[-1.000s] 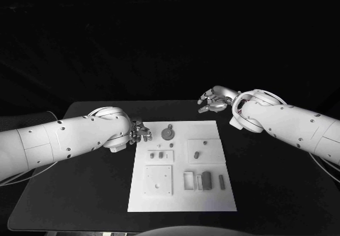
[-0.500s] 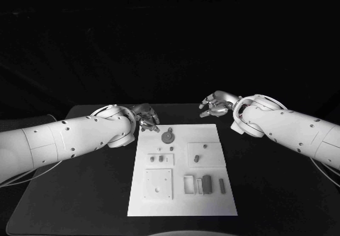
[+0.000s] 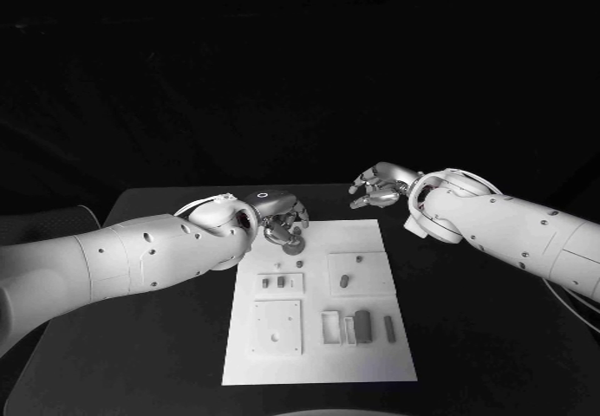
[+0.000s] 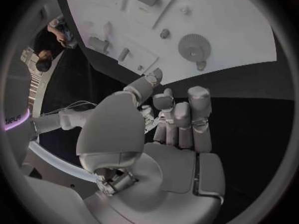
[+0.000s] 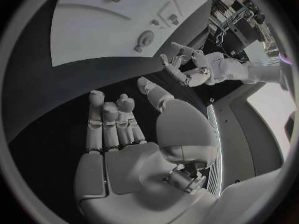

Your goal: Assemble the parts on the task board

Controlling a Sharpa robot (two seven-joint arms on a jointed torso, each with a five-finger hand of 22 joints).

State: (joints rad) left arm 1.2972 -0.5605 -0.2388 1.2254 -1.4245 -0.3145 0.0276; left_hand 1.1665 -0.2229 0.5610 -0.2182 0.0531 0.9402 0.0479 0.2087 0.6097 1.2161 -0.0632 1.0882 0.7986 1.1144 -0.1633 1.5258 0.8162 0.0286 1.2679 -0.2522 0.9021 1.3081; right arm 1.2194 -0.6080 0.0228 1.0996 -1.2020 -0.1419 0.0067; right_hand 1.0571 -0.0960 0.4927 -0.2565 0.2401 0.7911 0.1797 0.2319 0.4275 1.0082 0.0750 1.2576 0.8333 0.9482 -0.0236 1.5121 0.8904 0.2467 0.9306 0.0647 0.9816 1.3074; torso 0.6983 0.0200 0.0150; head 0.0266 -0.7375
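Left hand (image 3: 283, 218) hovers at the far-left corner of the task board (image 3: 375, 360), fingers curled in, nothing in them. In the left wrist view the fingers (image 4: 181, 115) are folded toward the palm and the thumb is out, still short of the board. Right hand (image 3: 380, 186) sits just past the board's far-right corner, over the bare tabletop (image 3: 150, 347), fingers loosely bent and apart, holding nothing.

Closest part to the left hand: round gear-like disc (image 3: 295, 243), toothed rim, central hub, lying flat near the board's far edge with a small peg (image 3: 300, 262) just beside it on the far side. My read: the disc is the target.

How to do it well:
- open the fingers before coming down; curled like this they'd land on the disc, not around it
- pinch across the rim, thumb against one finger; it's thin and flat, so little edge to grab
- come down straight so the peg beside it isn't knocked
- keep the right hand off the board

Materials: the board is a matte white rigid plate with raised square frames and shallow pockets. Parts are small grey pieces, likely hard plastic: short pins in the far-half frames, slim upright bars (image 3: 362, 323) in the near-right slots. A square plate (image 3: 277, 327) with small holes sits near-left. Everything looks smooth and likely light, so slippage is the main risk.
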